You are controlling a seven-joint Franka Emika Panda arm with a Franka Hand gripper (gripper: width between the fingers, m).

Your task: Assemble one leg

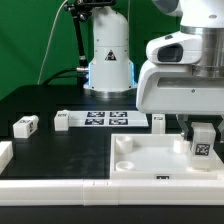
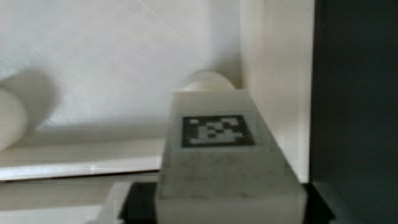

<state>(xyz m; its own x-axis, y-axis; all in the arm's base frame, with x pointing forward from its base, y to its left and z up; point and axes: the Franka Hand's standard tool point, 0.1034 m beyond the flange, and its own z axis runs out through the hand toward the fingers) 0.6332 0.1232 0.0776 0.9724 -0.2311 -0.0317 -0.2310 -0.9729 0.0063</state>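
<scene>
My gripper [image 1: 202, 128] is shut on a leg [image 1: 203, 141], a small white oblong peg with a black-and-white tag, and holds it upright over the right side of the large white square tray [image 1: 140, 162]. In the wrist view the leg [image 2: 217, 145] fills the middle, its tag facing the camera, with my dark fingers [image 2: 146, 200] pressed on both sides of it. Its far tip points at the tray's wall and a rounded corner socket. A second leg [image 1: 25, 125] lies on the black table at the exterior view's left.
The marker board [image 1: 105, 119] lies on the table behind the tray. A small white part [image 1: 158, 121] lies by its right end. A white piece [image 1: 5, 153] sits at the left edge. The robot base [image 1: 108, 60] stands at the back.
</scene>
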